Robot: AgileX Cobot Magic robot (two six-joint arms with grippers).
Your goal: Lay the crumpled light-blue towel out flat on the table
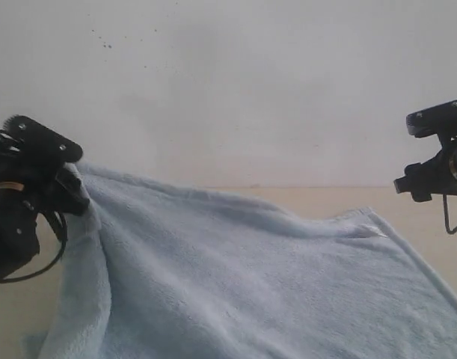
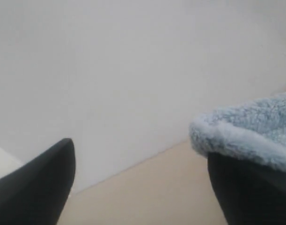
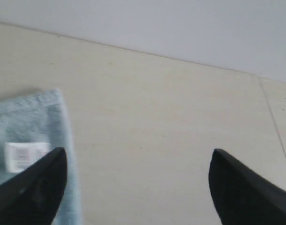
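towel (image 1: 250, 277) corner drapes over one finger (image 2: 248, 197) of the spread left pincer (image 2: 140, 157); the spread right pincer (image 3: 139, 152) hovers clear of it.

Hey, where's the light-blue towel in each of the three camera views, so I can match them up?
Exterior view: the towel fills the lower middle, highest at its left corner.
Left wrist view: its fluffy hem is at the right edge, draped over one finger of the left tool.
Right wrist view: its corner with the white label is at the left edge.
Shared landmark: the line where the table meets the wall shows in all three.
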